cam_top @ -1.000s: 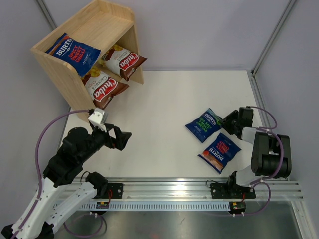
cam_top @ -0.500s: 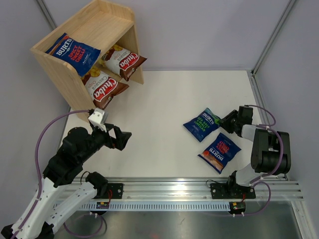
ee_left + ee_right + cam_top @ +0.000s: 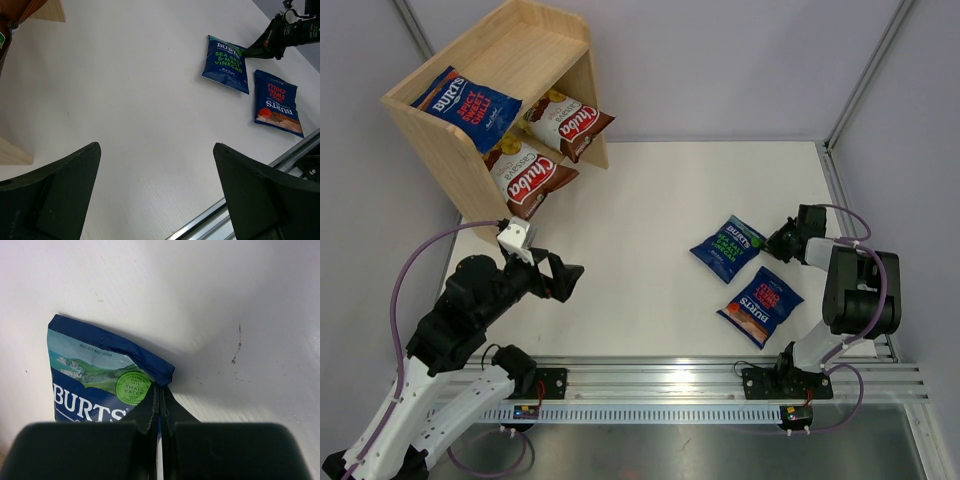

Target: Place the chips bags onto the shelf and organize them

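A matte white tabletop (image 3: 660, 220) is enclosed on three sides by plain, pale grey panels: a back wall (image 3: 720, 60), a left wall (image 3: 360, 210) and a right wall (image 3: 915, 150). A slim metal post (image 3: 865, 75) is set at the far right corner. An aluminium rail (image 3: 660, 372) is laid along the near edge, with a slotted strip (image 3: 650, 412) below it. Soft, even light is cast. A small dark scuff (image 3: 239, 335) is seen in the right wrist view.

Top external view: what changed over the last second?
The right tool, shut on a corner of the green-label Burts bag, nudged it slightly left, then back; its arm shifted a little. The left tool, the red-label Burts bag, the shelf and its three bags stayed put.
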Motion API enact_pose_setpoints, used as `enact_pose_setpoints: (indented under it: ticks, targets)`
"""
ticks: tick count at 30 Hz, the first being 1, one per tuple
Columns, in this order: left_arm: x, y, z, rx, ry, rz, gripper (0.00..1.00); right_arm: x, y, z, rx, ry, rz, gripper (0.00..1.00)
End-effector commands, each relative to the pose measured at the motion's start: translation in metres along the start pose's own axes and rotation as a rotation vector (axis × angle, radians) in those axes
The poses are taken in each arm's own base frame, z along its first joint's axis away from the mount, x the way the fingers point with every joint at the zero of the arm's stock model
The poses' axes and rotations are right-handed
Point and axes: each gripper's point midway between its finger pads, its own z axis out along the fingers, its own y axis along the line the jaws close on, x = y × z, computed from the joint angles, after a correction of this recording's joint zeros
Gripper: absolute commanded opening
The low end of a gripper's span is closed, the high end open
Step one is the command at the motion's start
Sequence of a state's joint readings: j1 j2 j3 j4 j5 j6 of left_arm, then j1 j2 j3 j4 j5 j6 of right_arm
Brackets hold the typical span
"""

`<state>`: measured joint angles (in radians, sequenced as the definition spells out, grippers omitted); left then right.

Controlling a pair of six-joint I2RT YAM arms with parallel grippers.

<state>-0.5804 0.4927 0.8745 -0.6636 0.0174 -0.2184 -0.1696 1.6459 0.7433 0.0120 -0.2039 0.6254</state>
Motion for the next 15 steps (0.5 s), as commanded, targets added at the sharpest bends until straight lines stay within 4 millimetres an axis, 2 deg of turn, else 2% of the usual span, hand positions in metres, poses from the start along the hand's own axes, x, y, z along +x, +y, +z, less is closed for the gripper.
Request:
enact_pose_setpoints:
  ticks: [1, 5, 6, 8, 9, 10, 11, 13, 14, 15]
  targets:
    - [-0.010, -0.004, 0.000, 0.012, -0.017, -0.009, 0.99, 0.011, -0.005, -0.008, 0.008, 0.032, 0.001, 0.00]
    - [-0.011, -0.006, 0.002, 0.012, -0.006, -0.047, 0.99, 0.004, 0.023, -0.027, -0.095, 0.000, 0.012, 0.00]
    - [-0.011, -0.007, 0.002, 0.016, -0.005, -0.067, 0.99, -0.003, 0.033, -0.037, -0.126, -0.029, -0.007, 0.00]
    - [-0.009, -0.010, 0.005, 0.025, 0.004, -0.087, 0.99, -0.003, 0.051, -0.049, -0.181, -0.040, -0.062, 0.00]
    - [-0.008, -0.012, 0.008, 0.035, 0.002, -0.107, 0.99, -0.010, 0.067, -0.062, -0.222, -0.071, -0.097, 0.00]
    - [-0.008, -0.016, 0.009, 0.055, 0.000, -0.120, 0.99, -0.009, 0.072, -0.068, -0.221, -0.069, -0.124, 0.00]
    - [-0.011, -0.020, 0.013, 0.073, -0.013, -0.147, 0.99, -0.011, 0.091, -0.082, -0.270, -0.096, -0.183, 0.00]
    - [-0.005, -0.029, 0.019, 0.127, -0.004, -0.173, 0.99, -0.009, 0.102, -0.095, -0.279, -0.102, -0.228, 0.00]
    - [-0.010, -0.034, 0.024, 0.150, -0.026, -0.205, 0.99, -0.009, 0.121, -0.110, -0.318, -0.123, -0.262, 0.00]
    - [-0.009, -0.039, 0.027, 0.179, -0.027, -0.219, 0.99, -0.010, 0.122, -0.116, -0.303, -0.132, -0.264, 0.00]
